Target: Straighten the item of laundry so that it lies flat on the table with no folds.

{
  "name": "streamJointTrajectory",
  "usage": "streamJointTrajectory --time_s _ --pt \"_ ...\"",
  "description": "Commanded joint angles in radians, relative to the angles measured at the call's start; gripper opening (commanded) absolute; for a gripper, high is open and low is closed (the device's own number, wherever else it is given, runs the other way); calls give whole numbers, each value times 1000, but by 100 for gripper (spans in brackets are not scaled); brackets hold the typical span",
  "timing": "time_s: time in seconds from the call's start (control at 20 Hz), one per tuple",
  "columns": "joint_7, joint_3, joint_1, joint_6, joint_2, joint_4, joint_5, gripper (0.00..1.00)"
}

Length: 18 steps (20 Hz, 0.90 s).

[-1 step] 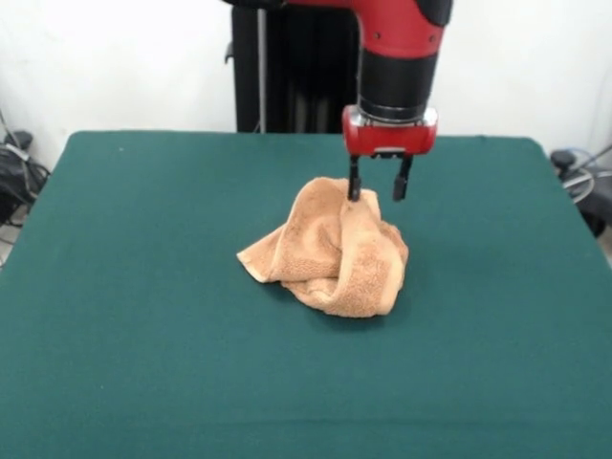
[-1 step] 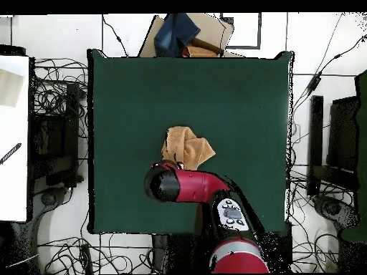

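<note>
Tan terry towel (image 1: 330, 251) sits bunched in a thick, lumpy heap mid-table (image 1: 143, 287). Gripper (image 1: 379, 189) fingers apart, left tip touching the heap's top fold.

A cardboard box (image 2: 208, 32) with a blue cloth (image 2: 175, 32) on it sits beyond the counter's far edge, well away from the tool. Cables (image 2: 54, 97) tangle over the floor on both sides. A white panel (image 2: 14, 136) lies far off to one side, dark equipment (image 2: 342, 143) to the other.
</note>
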Motion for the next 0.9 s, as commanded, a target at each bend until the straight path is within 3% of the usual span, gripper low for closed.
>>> streamJointTrajectory --time_s 0.05,0.35,0.75,0.8,0.9 --pt "80 64 -53 -38 89 -66 -51 100" --pt "29 86 -103 3 103 -111 -88 100" --pt "47 111 -123 -37 155 -138 -118 100" --pt "51 123 -133 -51 157 -137 -132 0" --pt "59 133 -140 -79 158 -126 -139 0"
